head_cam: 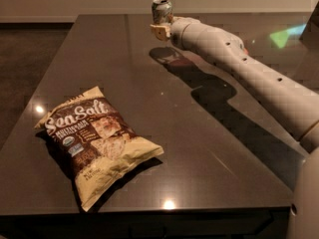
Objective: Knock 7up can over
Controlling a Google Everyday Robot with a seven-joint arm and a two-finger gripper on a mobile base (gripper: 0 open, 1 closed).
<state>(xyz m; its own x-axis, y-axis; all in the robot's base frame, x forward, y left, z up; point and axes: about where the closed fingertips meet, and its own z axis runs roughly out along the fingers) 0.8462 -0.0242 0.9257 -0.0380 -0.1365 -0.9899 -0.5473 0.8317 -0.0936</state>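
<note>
The 7up can [162, 9] is upright at the far end of the dark table [149, 133], its silver top showing and its base hidden by the gripper. My gripper [161, 30] is shut around the can's lower part and holds it raised above the tabletop. Their shadow [167, 55] lies on the table below. One tan fingertip [159, 32] shows in front of the can. My arm [239, 63] reaches in from the right.
A Sea Salt chip bag [94, 141] lies flat at the front left of the table. The table's left edge drops to a dark floor [30, 59]. A wall runs behind the far edge.
</note>
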